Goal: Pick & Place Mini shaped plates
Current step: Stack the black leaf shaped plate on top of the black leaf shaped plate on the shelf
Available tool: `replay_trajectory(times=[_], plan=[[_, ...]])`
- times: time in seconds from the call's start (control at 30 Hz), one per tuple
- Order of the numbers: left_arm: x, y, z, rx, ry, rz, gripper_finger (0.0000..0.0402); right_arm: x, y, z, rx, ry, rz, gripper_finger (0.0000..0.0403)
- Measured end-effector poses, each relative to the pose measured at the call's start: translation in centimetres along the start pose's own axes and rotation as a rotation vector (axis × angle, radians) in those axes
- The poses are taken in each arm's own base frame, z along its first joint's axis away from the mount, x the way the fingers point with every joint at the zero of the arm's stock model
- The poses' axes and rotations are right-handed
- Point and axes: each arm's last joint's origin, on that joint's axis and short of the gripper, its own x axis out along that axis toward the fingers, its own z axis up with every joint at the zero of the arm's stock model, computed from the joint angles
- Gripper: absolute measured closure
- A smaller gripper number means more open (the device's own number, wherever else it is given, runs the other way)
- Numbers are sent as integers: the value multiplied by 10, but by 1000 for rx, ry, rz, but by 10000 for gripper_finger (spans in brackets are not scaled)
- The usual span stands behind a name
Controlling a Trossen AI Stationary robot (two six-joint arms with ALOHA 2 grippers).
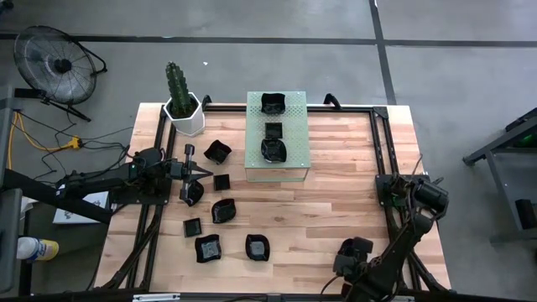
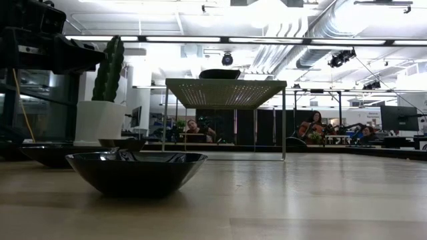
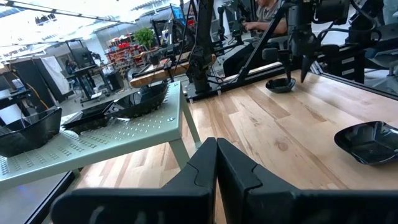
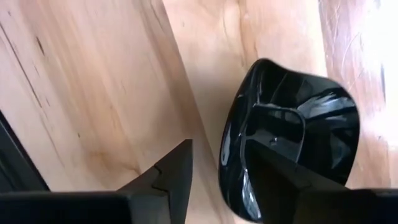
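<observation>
My overhead looks straight down on the worktop [image 1: 336, 201]; my low camera skims it; both share the green block [image 1: 278, 134]

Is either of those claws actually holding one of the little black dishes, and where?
Neither. The left gripper is shut on nothing. The right gripper stands open astride one black dish's rim, not pinching it.

no readable text or labels, seemingly.
</observation>
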Motion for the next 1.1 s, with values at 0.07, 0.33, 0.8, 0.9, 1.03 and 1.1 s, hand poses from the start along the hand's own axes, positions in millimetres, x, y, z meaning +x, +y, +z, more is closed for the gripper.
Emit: replay_trajectory(times=[0.07,0.33,0.8,0.9,1.03,1.1], plan=[[0,0,0,0,1,1,399,0,0,0,-5,-14,-4,269],[0,0,0,0,0,0,399,0,-1,1,-37,-39,-15,299],[0,0,0,0,0,0,399,11,-4,0,-44,-6,-10,310],[0,0,0,0,0,0,399,15,-6,1,-19,27,-3,308],[0,0,0,0,0,0,399,16,-7,4,-11,27,-4,312],[0,0,0,0,0,0,399,16,-7,4,-11,29,-4,315]])
